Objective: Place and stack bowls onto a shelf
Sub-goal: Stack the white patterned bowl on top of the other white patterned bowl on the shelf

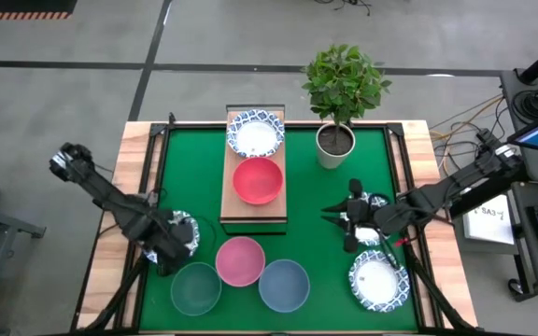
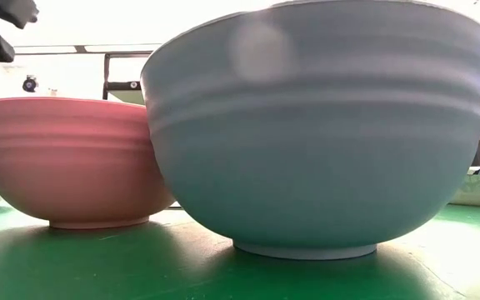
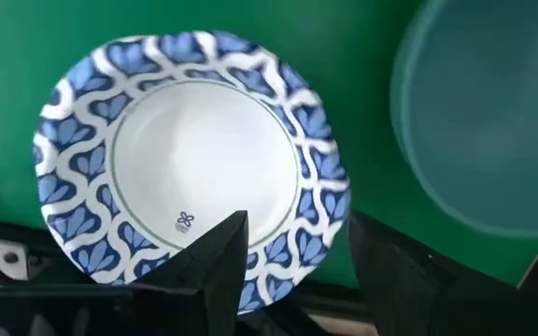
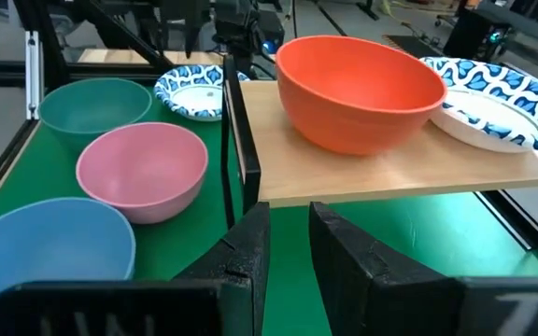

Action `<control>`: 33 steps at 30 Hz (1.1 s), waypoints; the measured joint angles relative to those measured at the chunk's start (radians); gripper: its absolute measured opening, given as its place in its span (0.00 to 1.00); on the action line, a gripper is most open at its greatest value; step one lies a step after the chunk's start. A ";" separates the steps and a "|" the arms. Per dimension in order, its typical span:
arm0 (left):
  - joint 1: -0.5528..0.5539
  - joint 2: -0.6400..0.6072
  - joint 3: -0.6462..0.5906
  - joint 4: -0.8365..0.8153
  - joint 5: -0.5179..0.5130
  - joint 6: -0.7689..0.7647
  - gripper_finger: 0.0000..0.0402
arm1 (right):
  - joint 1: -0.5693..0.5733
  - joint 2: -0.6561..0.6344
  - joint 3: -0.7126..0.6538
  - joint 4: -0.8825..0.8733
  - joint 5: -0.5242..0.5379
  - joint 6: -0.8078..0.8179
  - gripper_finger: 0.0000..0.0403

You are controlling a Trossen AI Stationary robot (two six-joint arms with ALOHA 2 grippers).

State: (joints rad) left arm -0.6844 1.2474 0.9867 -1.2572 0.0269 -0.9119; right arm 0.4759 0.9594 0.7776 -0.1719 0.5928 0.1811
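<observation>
The light-wood shelf (image 1: 255, 207) stands mid-table and carries a white bowl with a blue rim (image 1: 255, 133) and a red bowl (image 1: 258, 180). Pink (image 1: 241, 260), grey-green (image 1: 196, 287) and blue (image 1: 284, 285) bowls sit on the green mat near the front. My left gripper (image 1: 171, 247) is open above another blue-rimmed bowl (image 3: 185, 159) at the left. My right gripper (image 4: 290, 210) is slightly open and empty, pointing at the shelf's right side. A blue-rimmed bowl (image 1: 375, 202) lies under the right arm, and another (image 1: 378, 280) lies at the front right. My left gripper's fingers are over the blue-rimmed bowl's rim (image 3: 292, 238), one finger (image 3: 218, 261) over the inside and the other (image 3: 390, 271) outside. They come from above. I cannot tell whether they touch it. The bowl rests on the mat.
A potted plant (image 1: 335, 140) stands at the far right of the shelf. The low view is filled by the blue bowl (image 2: 319, 133) and the pink bowl (image 2: 73, 158). The mat is edged by a dark frame (image 1: 157, 187); wooden table strips lie outside it.
</observation>
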 joint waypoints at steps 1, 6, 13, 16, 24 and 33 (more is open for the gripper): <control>-0.016 0.006 0.000 0.003 0.000 0.005 0.42 | 0.000 0.006 0.000 0.000 0.000 0.001 0.17; -0.081 0.038 -0.010 0.049 0.002 -0.020 0.42 | 0.000 0.035 0.000 0.006 -0.001 0.001 0.17; -0.120 0.074 -0.096 0.165 0.002 -0.089 0.39 | 0.000 0.072 0.000 0.006 -0.001 0.001 0.17; -0.127 0.085 -0.124 0.186 0.007 -0.098 0.37 | 0.000 0.078 0.000 0.006 -0.011 0.003 0.17; -0.129 0.093 -0.154 0.221 0.034 -0.116 0.35 | 0.000 0.078 0.000 0.006 -0.025 0.009 0.17; -0.186 0.090 -0.164 0.244 0.044 -0.210 0.40 | 0.000 0.077 0.000 0.006 -0.025 0.025 0.17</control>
State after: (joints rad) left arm -0.8701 1.3371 0.8226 -1.0131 0.0711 -1.1216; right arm 0.4759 1.0367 0.7776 -0.1654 0.5678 0.2058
